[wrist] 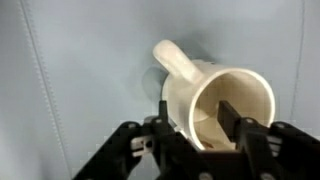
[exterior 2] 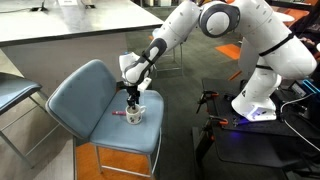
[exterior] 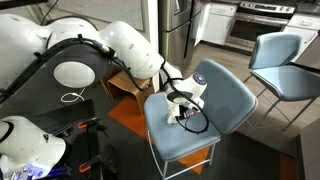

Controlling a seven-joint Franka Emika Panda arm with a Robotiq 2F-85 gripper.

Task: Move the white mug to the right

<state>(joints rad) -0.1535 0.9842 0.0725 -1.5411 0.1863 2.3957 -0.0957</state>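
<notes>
The white mug [wrist: 215,85] stands upright on the blue chair seat [exterior 2: 85,95], handle pointing away from me in the wrist view. It also shows in both exterior views [exterior: 187,116] [exterior 2: 134,114]. My gripper [wrist: 197,110] comes down on it from above. One finger is outside the mug's wall and the other is inside the cup. A gap shows between the inner finger and the wall, so the jaws are open around the wall. The gripper shows above the mug in both exterior views [exterior: 183,104] [exterior 2: 133,99].
A thin pink stick [exterior 2: 118,114] lies on the seat beside the mug. The seat's edges [exterior: 225,85] drop off on all sides but the backrest's. A second blue chair [exterior: 290,70] stands nearby. A counter [exterior 2: 70,25] is behind, and cables and robot bases are nearby.
</notes>
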